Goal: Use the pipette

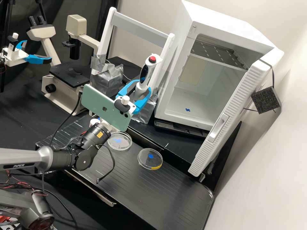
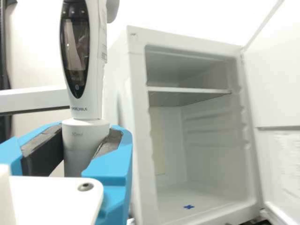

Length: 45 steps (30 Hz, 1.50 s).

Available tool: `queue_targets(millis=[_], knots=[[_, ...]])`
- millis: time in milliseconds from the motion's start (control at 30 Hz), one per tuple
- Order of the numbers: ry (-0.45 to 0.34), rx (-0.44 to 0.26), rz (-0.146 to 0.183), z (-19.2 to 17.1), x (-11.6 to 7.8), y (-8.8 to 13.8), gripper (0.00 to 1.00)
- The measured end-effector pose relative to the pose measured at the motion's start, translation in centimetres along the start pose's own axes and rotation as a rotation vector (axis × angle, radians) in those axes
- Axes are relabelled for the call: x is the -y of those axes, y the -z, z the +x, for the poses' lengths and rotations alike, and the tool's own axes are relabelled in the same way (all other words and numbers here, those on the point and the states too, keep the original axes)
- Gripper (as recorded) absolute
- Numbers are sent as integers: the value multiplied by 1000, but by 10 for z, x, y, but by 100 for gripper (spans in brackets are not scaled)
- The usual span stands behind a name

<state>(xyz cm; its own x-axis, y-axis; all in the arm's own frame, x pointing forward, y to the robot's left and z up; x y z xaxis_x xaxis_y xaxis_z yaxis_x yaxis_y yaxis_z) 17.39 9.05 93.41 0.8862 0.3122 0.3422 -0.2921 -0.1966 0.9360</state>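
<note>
White pipette (image 1: 140, 90) near the 12 o'clock side of the high view's centre, gripped by its lower barrel (image 2: 85, 143) in the robot's hand (image 1: 143, 90), whose two fingers close on it from opposite sides. It stands close to the post of a white frame (image 1: 140, 31); whether they touch cannot be told.

The likeliest trouble is a slip: the barrel is smooth and rounded and the weight sits above the grip, so a quick swing could tip or twist the pipette. Moving too near the post could knock its head. The lower end is hidden in the high view, so a poorly judged descent could jab or shove a dish. Pressing the red button (image 1: 152, 59) might push the body down through the grip.

The pipette is pale plastic with a long, glossy dark oval display (image 2: 75, 49) and a domed button. The fingers are bright blue and angular, lined with rough dark pads (image 2: 44, 147). Two clear, round, shallow dishes, at 8 o'clock (image 1: 119, 141) and 6 o'clock (image 1: 150, 158), rest on the counter's ribbed black surface (image 1: 128, 185). Crinkled silver wrapping (image 1: 108, 80) lies at 11 o'clock; a boxy white cabinet (image 1: 224, 28), door ajar, at 2 o'clock.
</note>
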Motion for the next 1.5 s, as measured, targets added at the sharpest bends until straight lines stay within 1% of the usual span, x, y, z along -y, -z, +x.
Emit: queue_targets(millis=[133, 267, 433, 533, 700, 967, 1200, 1333, 1500], knots=[[-19, -18, -14, -4, -2, -1, 0], [-9, -49, -28, -9, 0, 1, 0], [14, -66, -45, -12, 4, 0, 0], [26, -64, -49, -14, 6, -2, 0], [24, -62, -57, -15, 5, -3, 0], [30, -54, -50, -18, 8, -5, 0], [21, -90, -50, -18, 7, -2, 0], [21, -95, -51, -18, 7, -1, 0], [48, -134, -40, -14, 10, 10, 0]])
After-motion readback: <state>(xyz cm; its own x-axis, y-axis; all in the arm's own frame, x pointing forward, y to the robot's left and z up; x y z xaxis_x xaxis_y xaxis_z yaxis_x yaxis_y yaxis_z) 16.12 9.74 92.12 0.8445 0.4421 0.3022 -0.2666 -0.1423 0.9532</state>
